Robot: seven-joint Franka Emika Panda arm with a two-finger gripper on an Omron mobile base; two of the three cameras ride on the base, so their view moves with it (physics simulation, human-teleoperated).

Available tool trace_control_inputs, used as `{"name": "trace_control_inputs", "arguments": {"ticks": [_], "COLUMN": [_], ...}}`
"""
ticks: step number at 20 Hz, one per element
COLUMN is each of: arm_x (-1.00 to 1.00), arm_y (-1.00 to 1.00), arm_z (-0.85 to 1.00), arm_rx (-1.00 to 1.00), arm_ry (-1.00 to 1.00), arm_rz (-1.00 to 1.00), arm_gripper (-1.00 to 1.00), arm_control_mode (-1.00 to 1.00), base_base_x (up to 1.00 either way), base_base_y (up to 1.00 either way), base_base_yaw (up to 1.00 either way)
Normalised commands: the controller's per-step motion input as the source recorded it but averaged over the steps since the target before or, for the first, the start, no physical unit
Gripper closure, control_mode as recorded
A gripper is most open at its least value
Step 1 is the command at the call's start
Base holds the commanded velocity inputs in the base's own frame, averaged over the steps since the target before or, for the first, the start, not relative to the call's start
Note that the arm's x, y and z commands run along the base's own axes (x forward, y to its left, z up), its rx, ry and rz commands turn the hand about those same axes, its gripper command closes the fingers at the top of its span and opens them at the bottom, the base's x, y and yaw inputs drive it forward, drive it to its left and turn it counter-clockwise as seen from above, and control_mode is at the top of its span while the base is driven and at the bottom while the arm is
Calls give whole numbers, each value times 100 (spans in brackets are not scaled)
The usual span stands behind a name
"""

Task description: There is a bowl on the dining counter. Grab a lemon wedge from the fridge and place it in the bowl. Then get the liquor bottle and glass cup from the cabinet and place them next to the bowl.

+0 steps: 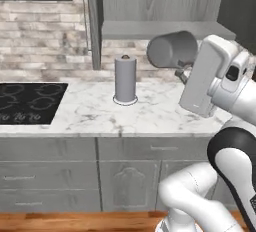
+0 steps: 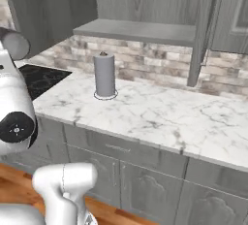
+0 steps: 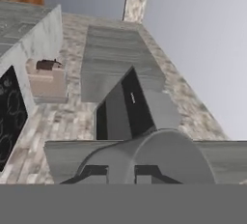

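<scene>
The glass cup (image 1: 172,49) is up in the air above the marble counter (image 1: 100,113), tipped on its side so its round base faces the left base camera. It sits at the end of the robot's hand, in front of the open cabinet's lower shelf (image 1: 167,28) and just below the shelf's level. In the hand view the cup (image 3: 154,158) lies right at the pincer (image 3: 123,172), its grey curved wall bulging up between and over the two dark fingertips (image 3: 94,172), which press close against it: the pincer is clenched on the cup.

Left of the cup, well apart from it, a paper towel roll (image 1: 125,79) stands upright on the counter. Farther left a black cooktop (image 1: 27,102) is set into the marble. Grey drawers (image 1: 50,148) run beneath the counter, and a brick backsplash (image 1: 45,36) rises behind it.
</scene>
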Motion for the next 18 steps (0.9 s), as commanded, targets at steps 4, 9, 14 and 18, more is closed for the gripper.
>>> {"name": "trace_control_inputs", "arguments": {"ticks": [4,9,14,18], "arm_x": [0,0,0,0], "arm_y": [0,0,0,0], "arm_z": [0,0,0,0], "arm_rx": [0,0,0,0], "arm_ry": [0,0,0,0], "arm_rz": [0,0,0,0], "arm_gripper": [100,100,100,100], "arm_control_mode": [100,100,100,100], "base_base_x": [-46,-30,-12,0], "base_base_y": [28,27,34,29], "base_base_yaw": [64,74,82,89]}}
